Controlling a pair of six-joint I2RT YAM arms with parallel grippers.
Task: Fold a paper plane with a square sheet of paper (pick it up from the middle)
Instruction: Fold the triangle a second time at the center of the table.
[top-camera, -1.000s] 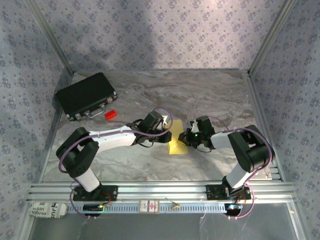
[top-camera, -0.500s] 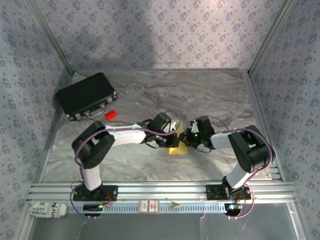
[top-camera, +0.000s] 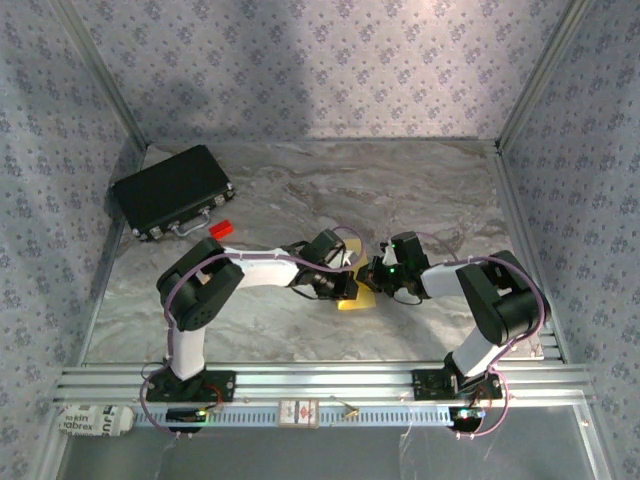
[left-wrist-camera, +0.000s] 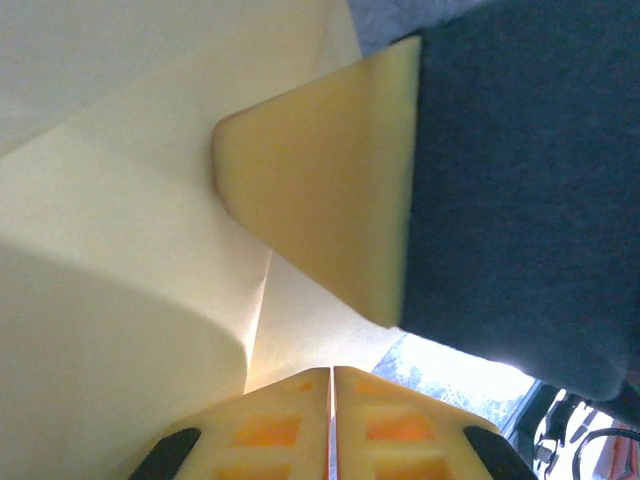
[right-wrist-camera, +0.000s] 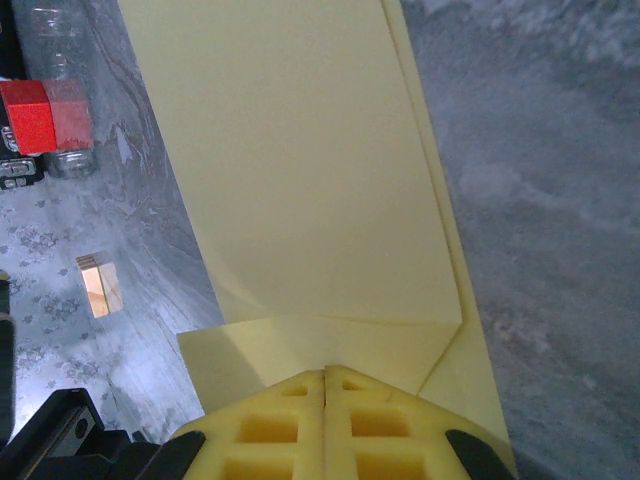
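Top external | left claw (top-camera: 348, 285) and right claw (top-camera: 372, 283) are touching yellow paper (top-camera: 353, 302) on tabletop (top-camera: 420, 190) | both are pressing fingertips together against it

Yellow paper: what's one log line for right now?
paper: partly folded, between both claws | left claw: shut on paper | right claw: shut on paper | red block: near black case

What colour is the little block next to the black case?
Red. The little block shows best in the top view, beside the black case.
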